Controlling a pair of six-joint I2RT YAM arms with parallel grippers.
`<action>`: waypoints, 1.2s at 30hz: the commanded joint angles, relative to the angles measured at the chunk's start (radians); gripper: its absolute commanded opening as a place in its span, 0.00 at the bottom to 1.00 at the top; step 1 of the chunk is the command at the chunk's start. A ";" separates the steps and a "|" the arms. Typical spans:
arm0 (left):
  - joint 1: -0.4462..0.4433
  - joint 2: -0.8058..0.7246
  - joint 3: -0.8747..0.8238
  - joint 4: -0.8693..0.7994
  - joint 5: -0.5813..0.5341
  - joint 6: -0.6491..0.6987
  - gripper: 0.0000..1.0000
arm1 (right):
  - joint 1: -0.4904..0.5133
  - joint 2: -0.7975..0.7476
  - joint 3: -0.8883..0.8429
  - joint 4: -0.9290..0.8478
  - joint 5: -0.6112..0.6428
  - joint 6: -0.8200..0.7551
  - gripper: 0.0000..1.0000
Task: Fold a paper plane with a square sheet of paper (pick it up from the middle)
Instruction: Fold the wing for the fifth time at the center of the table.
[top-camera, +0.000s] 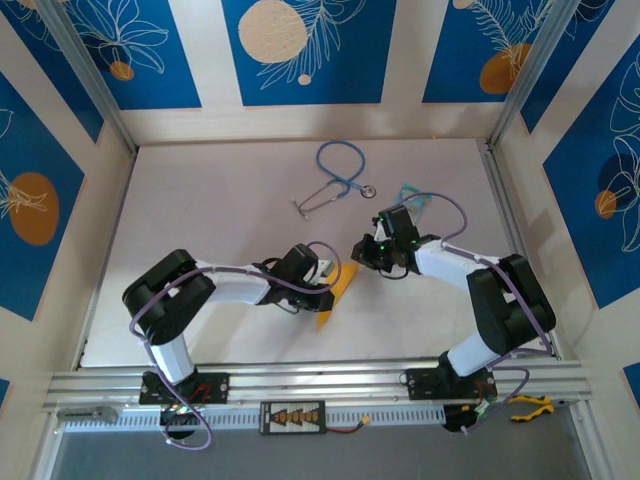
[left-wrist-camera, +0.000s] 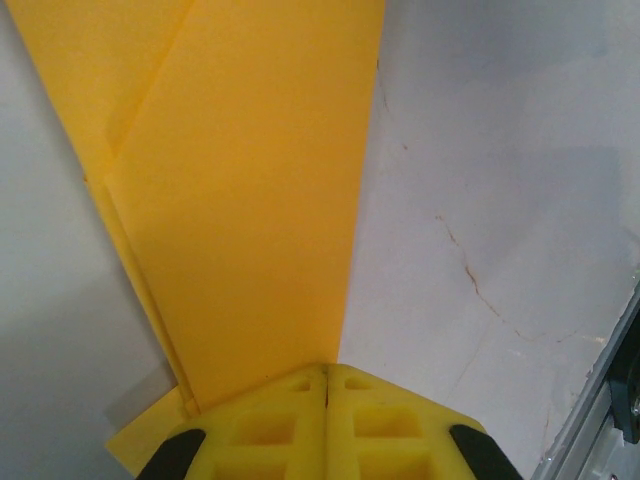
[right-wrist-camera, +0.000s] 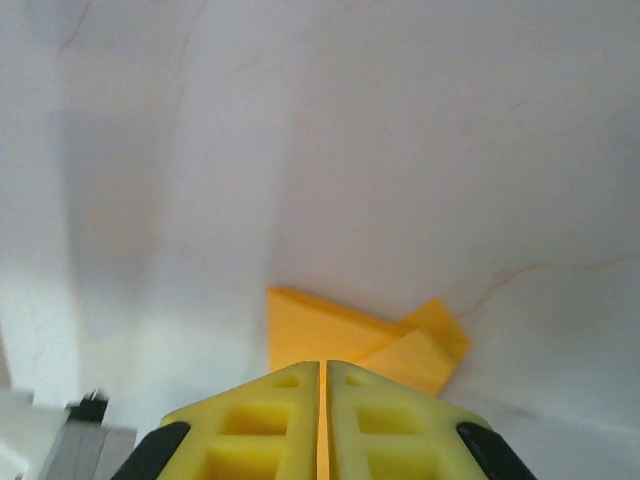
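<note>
The square sheet of paper is folded into a slim orange-yellow paper plane (top-camera: 335, 297), held between the two arms near the table's front middle. My left gripper (top-camera: 326, 276) is shut on one edge of it. In the left wrist view the folded paper plane (left-wrist-camera: 250, 200) runs up and away from the closed left gripper (left-wrist-camera: 327, 370), its layers showing along the left side. My right gripper (top-camera: 361, 252) is moving in on the upper end. In the right wrist view a strip of paper shows in the thin gap of the right gripper (right-wrist-camera: 322, 365), and the paper plane (right-wrist-camera: 330, 335) pokes out beyond it.
A blue stethoscope (top-camera: 335, 180) lies at the back middle of the white table (top-camera: 200, 220). A light-blue packet (top-camera: 414, 195) sits just behind the right arm. The aluminium rail (top-camera: 320, 380) bounds the near edge, and yellow-handled pliers (top-camera: 530, 405) rest at its right end.
</note>
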 joint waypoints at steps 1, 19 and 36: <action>-0.008 0.018 -0.040 -0.161 -0.074 0.010 0.00 | 0.034 0.020 -0.051 0.091 -0.116 0.005 0.12; -0.008 0.022 -0.045 -0.142 -0.061 -0.005 0.00 | -0.137 0.148 -0.036 0.125 -0.064 0.008 0.10; -0.008 0.005 -0.052 -0.110 -0.063 -0.020 0.00 | -0.003 -0.075 -0.080 0.061 -0.143 -0.037 0.11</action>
